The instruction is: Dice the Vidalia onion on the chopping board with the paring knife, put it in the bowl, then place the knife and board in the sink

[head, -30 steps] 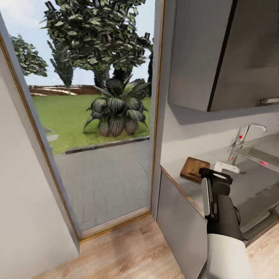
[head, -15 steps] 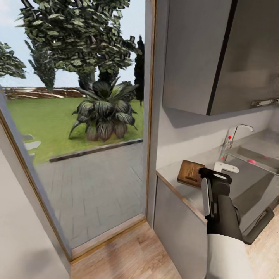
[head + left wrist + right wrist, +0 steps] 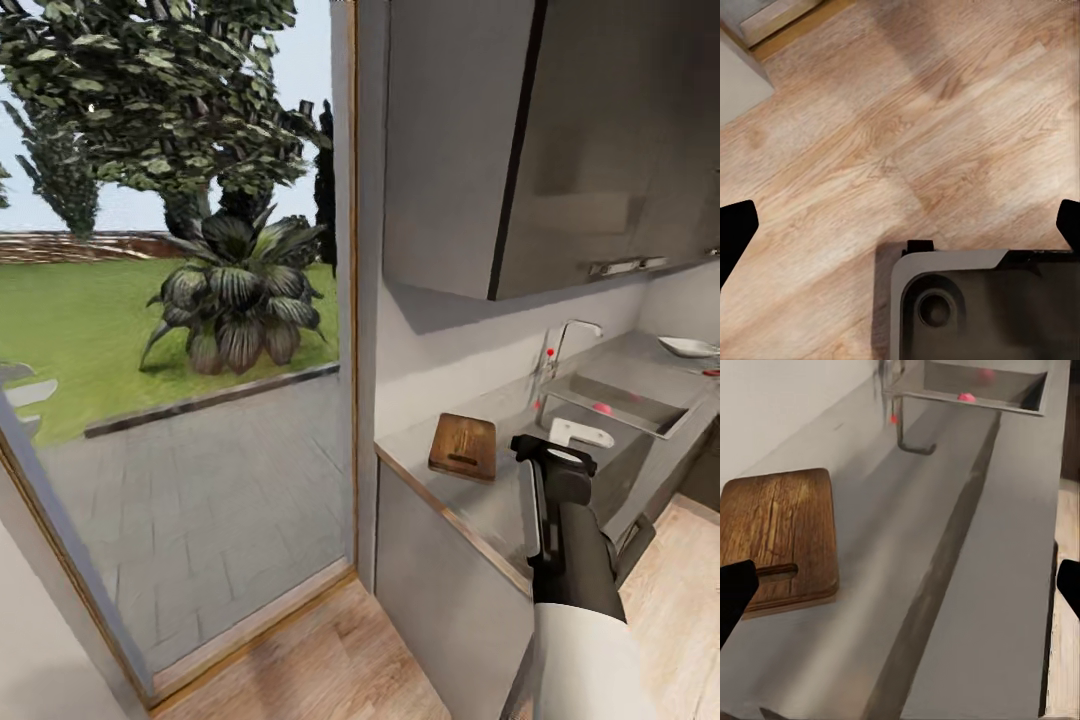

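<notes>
The dark brown chopping board [image 3: 462, 447] [image 3: 774, 536] lies flat at the near end of the grey countertop [image 3: 500, 500], its slot handle toward me. Farther along is the steel sink [image 3: 640, 385] [image 3: 1020, 394], with a small pinkish round thing in it that looks like the Vidalia onion [image 3: 601, 408] [image 3: 966, 396]. The white bowl [image 3: 688, 346] stands on the counter beyond the sink. The paring knife's red handle is just in view beside the bowl. My right gripper [image 3: 558, 452] [image 3: 900, 589] hovers open over the counter beside the board. My left gripper [image 3: 900, 229] is open over the wood floor.
A chrome tap with a red knob [image 3: 556, 350] stands behind the sink. Dark wall cabinets [image 3: 520, 150] hang above the counter. A glass door [image 3: 180, 400] onto a paved garden is on the left. My own base [image 3: 982, 300] sits below the left gripper.
The whole view has swung, so the board and sink sit further left in the picture and the bowl has come into sight. My right arm holds the same pose.
</notes>
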Motion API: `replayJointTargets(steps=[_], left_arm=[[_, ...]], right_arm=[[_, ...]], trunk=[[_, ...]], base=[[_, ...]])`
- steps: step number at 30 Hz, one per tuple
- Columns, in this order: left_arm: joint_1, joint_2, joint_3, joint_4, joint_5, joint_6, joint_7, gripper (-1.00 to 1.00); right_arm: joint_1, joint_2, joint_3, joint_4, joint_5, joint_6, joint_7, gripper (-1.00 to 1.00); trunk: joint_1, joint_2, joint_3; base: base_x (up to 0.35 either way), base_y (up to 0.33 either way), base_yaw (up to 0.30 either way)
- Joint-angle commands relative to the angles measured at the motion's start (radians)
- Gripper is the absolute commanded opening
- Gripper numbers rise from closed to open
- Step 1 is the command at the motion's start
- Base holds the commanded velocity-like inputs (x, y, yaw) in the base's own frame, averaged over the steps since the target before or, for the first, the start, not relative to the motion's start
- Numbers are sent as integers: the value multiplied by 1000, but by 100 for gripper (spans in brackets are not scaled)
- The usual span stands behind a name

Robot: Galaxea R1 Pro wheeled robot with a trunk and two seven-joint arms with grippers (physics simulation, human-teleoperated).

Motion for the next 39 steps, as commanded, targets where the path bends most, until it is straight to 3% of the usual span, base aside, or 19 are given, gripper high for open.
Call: replayJointTargets(steps=[1,8,14,17,20,25,39], left_arm=[[0,0,0,0,2,-3,0,100],[0,0,-1,0,2,-3,0,100],[0,0,-1,0,2,-3,0,100],[0,-1,-1,0,2,-3,0,100],[0,-5,-1,0,1,-3,0,100],[0,-7,-1,0,1,-3,-1,100],[0,-8,-1,0,1,-3,-2,100]], right_arm=[[0,1,-1,1,10,7,5,100],[0,1,4,19,11,9,7,100],[2,1,83,25,11,9,27,100],[3,1,128,26,11,11,87,100],[4,1,147,26,11,13,171,100],[5,1,152,32,12,16,202,100],[5,1,153,50,12,18,206,100]], trunk=[[0,-1,1],[0,-1,9],[0,-1,14],[0,-1,15],[0,-1,15],[0,-1,15],[0,-1,7]], base=[[0,0,-212],[0,0,-212],[0,0,-146],[0,0,-36],[0,0,-12],[0,0,-2],[0,0,0]])
